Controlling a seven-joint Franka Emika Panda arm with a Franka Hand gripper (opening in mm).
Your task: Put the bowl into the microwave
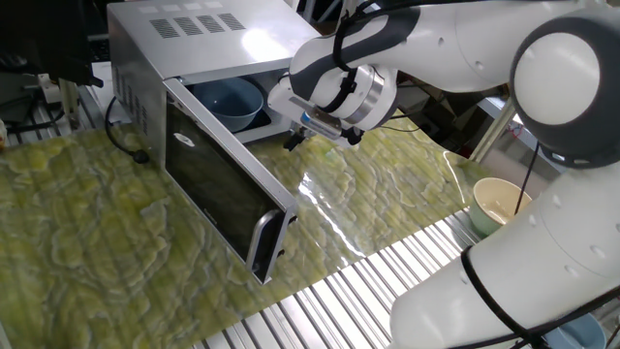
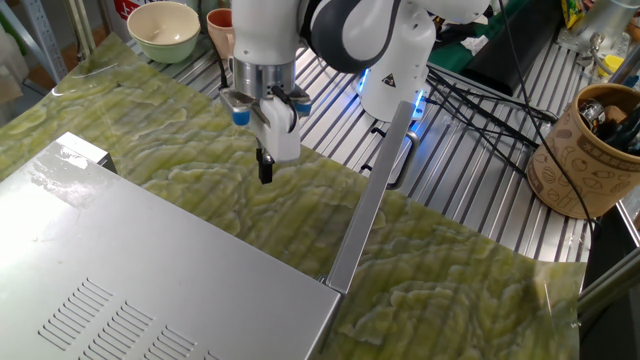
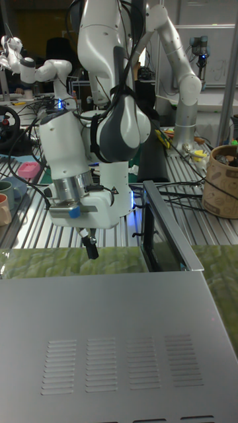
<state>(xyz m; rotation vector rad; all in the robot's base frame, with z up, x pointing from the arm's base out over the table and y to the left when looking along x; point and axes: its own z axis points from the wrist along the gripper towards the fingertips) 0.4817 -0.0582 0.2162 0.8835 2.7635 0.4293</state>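
Light-blue and glossy, the bowl (image 1: 232,102) sits inside the open microwave (image 1: 194,58), near its front opening. The gripper (image 1: 295,139) hangs outside the opening, apart from the bowl; its jaws look closed and empty, though they are small in view.

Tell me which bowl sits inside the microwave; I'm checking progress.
The blue bowl, inside the open microwave. The cream bowl stands outside, on the slatted table edge near the robot's base.

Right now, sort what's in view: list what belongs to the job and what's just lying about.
Job:
bowl, inside the microwave
microwave, door open
gripper, outside the microwave, holding nothing

Lying about:
cream bowl
brown cup holding items
cables
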